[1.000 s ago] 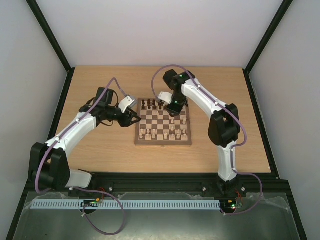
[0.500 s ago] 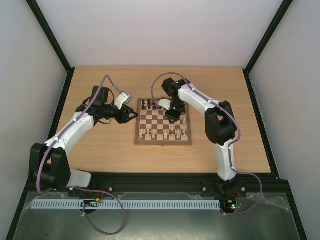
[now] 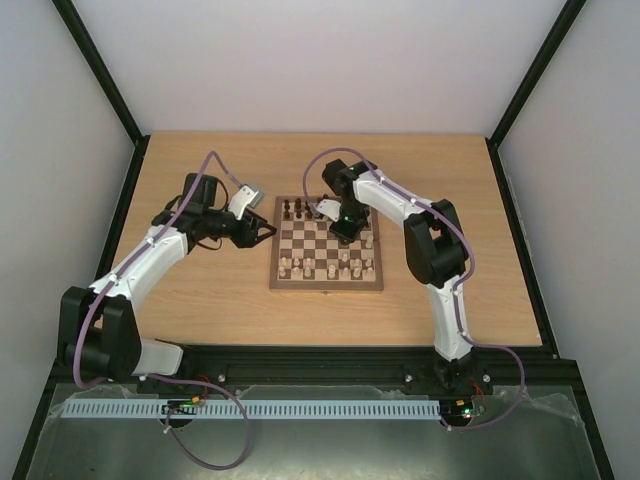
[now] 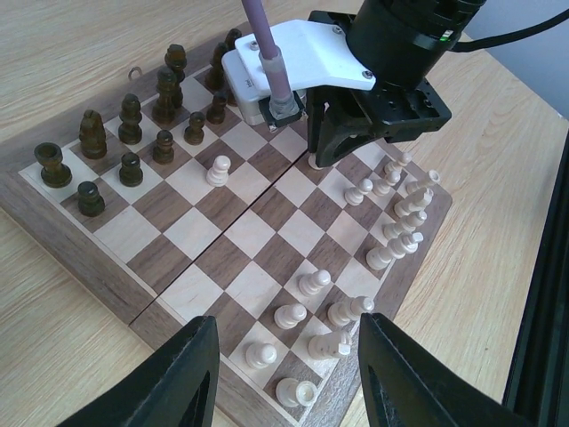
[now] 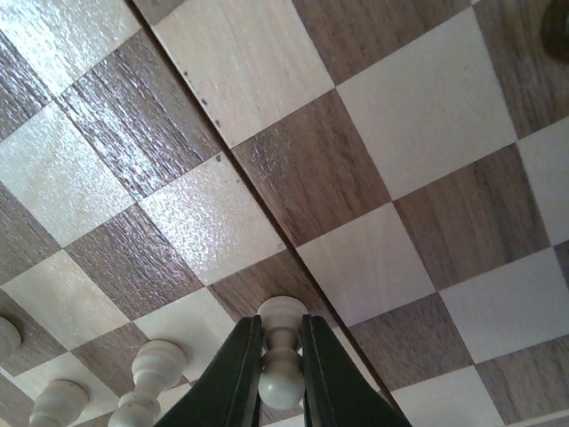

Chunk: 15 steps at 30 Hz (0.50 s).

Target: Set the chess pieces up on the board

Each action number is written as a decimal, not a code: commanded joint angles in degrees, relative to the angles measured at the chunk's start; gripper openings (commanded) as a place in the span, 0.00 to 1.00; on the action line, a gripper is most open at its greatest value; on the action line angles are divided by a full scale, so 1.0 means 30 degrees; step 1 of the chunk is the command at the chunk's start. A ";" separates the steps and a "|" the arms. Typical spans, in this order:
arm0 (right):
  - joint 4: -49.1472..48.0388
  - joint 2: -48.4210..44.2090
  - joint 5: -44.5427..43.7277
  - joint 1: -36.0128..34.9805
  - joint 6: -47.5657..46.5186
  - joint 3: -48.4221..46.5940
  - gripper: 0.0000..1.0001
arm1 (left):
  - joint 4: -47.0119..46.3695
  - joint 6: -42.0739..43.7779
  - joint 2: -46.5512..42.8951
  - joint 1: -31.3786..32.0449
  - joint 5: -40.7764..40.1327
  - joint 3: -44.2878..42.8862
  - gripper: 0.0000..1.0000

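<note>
The board (image 3: 326,246) lies mid-table. Dark chess pieces (image 4: 131,133) stand along its far rows and cream chess pieces (image 4: 391,222) along its near rows. One cream pawn (image 4: 218,171) stands alone next to the dark ranks. My right gripper (image 5: 281,334) hangs low over the board's far middle, shut on the stem of a cream pawn (image 5: 282,384) whose base is at a dark square. My left gripper (image 4: 284,374) hovers open above the board's left edge (image 3: 262,232), holding nothing.
The right arm's white wrist and purple cable (image 4: 267,62) rise above the dark pieces. A small metal ring (image 4: 135,73) lies on the tabletop beyond the board. A black frame rail (image 4: 542,294) borders the table.
The right gripper has closed onto the cream pawn after shifting slightly left over the board. The left arm drew back a little to the left, then stayed still.
</note>
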<state>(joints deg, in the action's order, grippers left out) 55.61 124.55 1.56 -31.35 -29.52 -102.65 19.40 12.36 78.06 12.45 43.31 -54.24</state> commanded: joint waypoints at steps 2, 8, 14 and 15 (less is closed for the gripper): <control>0.0909 0.0219 0.0890 0.0025 0.0112 -0.0229 0.09 | -0.0529 -0.0233 -0.0408 -0.0194 0.0410 0.0404 0.46; 0.1267 0.0136 0.1842 -0.0298 0.0051 -0.0378 0.09 | -0.0691 -0.0368 -0.0371 -0.0201 0.0442 0.0499 0.47; 0.1742 -0.0046 0.2349 -0.1079 -0.0382 -0.0040 0.09 | -0.0804 -0.0429 -0.0379 -0.0216 0.0474 0.0556 0.46; 0.1776 -0.0075 0.2313 -0.1218 -0.0473 0.0081 0.09 | -0.0811 -0.0429 -0.0385 -0.0226 0.0468 0.0581 0.47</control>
<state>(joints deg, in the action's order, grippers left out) 56.55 124.55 6.37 -33.10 -29.67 -102.69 17.87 11.33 77.95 12.19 43.51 -53.28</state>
